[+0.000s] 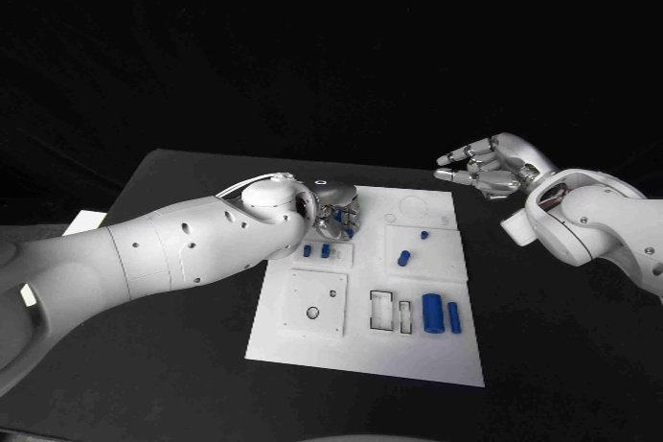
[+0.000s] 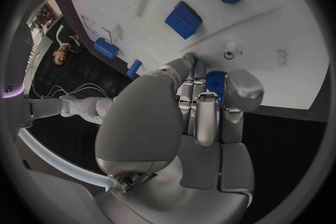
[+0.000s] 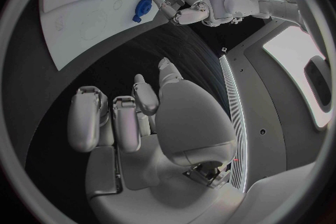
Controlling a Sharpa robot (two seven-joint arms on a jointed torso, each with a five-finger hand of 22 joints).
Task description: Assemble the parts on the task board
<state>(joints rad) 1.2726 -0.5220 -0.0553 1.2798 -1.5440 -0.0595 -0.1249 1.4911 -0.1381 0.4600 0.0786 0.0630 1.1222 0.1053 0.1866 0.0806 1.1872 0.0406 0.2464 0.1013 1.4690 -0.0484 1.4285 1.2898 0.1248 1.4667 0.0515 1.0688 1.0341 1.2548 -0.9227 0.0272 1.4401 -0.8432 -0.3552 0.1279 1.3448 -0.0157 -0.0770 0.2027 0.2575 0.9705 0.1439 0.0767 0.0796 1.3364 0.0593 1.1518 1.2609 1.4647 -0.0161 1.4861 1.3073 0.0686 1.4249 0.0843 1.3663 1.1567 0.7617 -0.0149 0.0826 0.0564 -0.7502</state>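
One white board (image 1: 297, 338) lies mid-table. Left hand (image 1: 331, 210) over its far edge pinches one blue part (image 2: 215, 83). Six more blue parts lie on the board. Right hand (image 1: 487, 169) hovers off-board, fingers curled, holding nothing.

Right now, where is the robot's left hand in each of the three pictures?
Head view: the left hand is at the end of the white arm, over the far left part of the task board.
Left wrist view: the left hand rises through the middle, fingers around a blue part.
Right wrist view: the left hand is across the table, at the board.
Shared landmark: the white task board.
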